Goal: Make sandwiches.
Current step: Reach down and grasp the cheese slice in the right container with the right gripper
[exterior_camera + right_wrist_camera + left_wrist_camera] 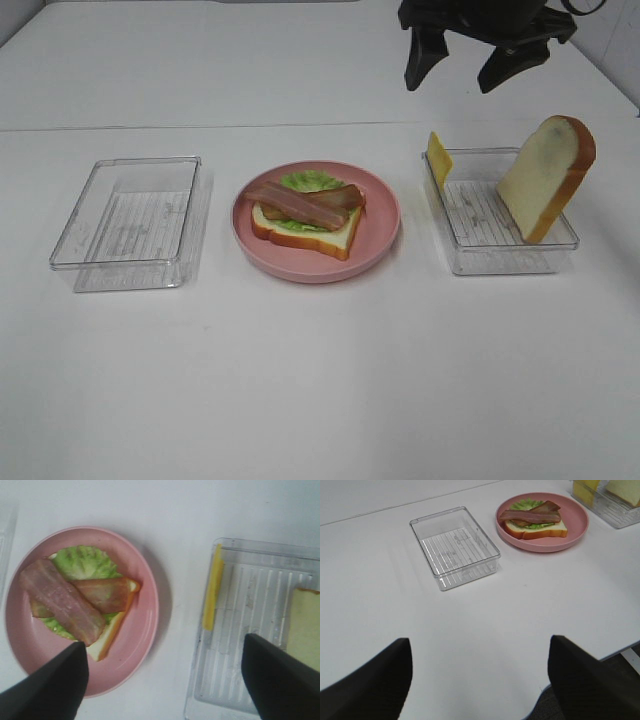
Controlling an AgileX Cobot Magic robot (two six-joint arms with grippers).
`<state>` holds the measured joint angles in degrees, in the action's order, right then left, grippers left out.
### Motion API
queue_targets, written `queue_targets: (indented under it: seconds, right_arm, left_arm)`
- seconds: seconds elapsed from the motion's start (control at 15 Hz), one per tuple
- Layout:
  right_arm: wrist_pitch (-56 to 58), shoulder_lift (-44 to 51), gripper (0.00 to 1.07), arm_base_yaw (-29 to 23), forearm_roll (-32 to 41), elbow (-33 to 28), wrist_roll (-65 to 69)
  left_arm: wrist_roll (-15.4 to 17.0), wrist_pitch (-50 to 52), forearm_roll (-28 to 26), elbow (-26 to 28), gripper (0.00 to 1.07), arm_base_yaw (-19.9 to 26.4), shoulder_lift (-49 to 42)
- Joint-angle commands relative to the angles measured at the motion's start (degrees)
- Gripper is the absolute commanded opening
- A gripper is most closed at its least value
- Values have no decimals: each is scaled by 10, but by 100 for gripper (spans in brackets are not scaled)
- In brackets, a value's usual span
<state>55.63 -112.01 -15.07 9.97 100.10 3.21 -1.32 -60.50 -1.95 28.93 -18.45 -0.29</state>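
Observation:
On the pink plate [378, 232] in the middle lies the sandwich [305, 212] [535, 521] [75, 602]: a bread slice, green lettuce and two brown bacon strips on top. A second bread slice [546, 176] [305, 630] leans upright in the right clear tray [500, 250], and a yellow cheese square [438, 158] [212, 587] stands against that tray's left wall. My right gripper [478, 65] [165, 680] hangs open high above the table behind the right tray, holding nothing. My left gripper [480, 672] is open over bare table near the front edge, out of the high view.
A clear tray [130, 222] [455, 546] with nothing in it sits left of the plate. The table's front edge [620, 650] shows in the left wrist view.

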Motion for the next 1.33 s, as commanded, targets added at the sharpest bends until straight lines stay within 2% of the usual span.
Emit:
queue_targets:
  seconds: [0.07, 0.67, 0.87, 1.0, 1.2, 1.33]
  right_arm:
    - [-6, -17, 79, 26, 1, 3, -3]
    - [-107, -132, 66, 32, 6, 3, -32]
    - [-125, -148, 63, 32, 6, 3, -32]
    - [-147, -156, 58, 32, 6, 3, -29]
    - [-146, -166, 57, 32, 3, 3, -29]
    - [-140, -175, 53, 32, -1, 3, -29]
  left_arm:
    - [-1, 6, 2, -3, 72, 0, -13]
    - [-1, 6, 2, -3, 72, 0, -13]
    - [-1, 6, 2, -3, 72, 0, -13]
    - [-1, 6, 2, -3, 72, 0, -13]
    - [-1, 6, 2, -3, 72, 0, -13]
    - [-1, 6, 2, -3, 72, 0, -13]
